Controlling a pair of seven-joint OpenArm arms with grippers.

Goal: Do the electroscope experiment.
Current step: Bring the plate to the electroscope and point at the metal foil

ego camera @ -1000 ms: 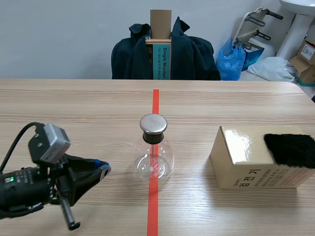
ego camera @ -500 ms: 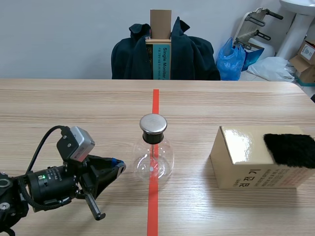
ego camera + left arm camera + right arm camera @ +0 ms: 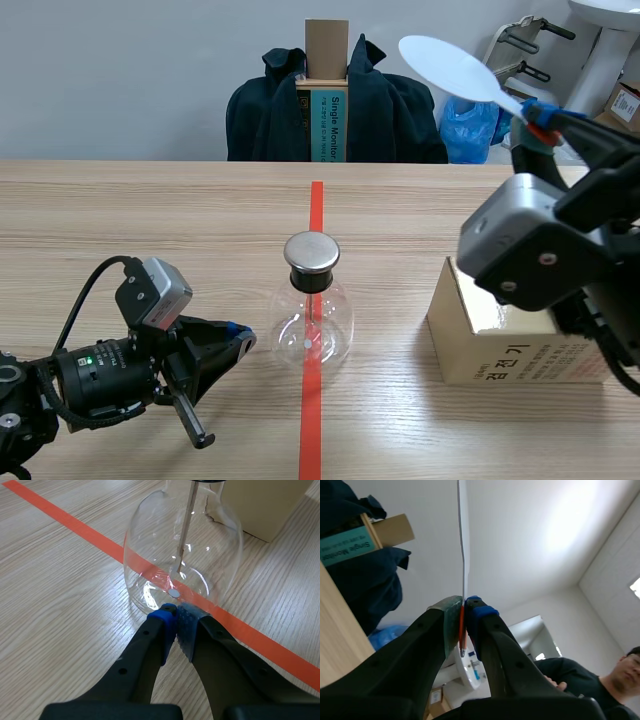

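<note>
The electroscope [image 3: 312, 310] is a round clear glass flask with a metal cap, standing on the red tape line at the table's middle. In the left wrist view its glass bulb [image 3: 182, 560] with the inner rod sits just ahead of my left gripper [image 3: 175, 615], whose fingers are shut on nothing, tips close to the glass. My right gripper [image 3: 537, 115] is raised high at the right, shut on a thin white paddle [image 3: 455, 68] with a red handle. From the right wrist view that paddle [image 3: 463, 555] appears edge-on, rising from between the pads.
A tan cardboard box [image 3: 500, 345] stands at the right, partly hidden behind my right arm. Behind the table's far edge a chair draped with a dark jacket [image 3: 335, 105] holds an upright box. Bags and clutter sit at the back right.
My right arm has swung into view at the right, holding the white paddle high and covering the box's black cloth. The left arm advanced toward the flask a second ago and has since stayed put.
</note>
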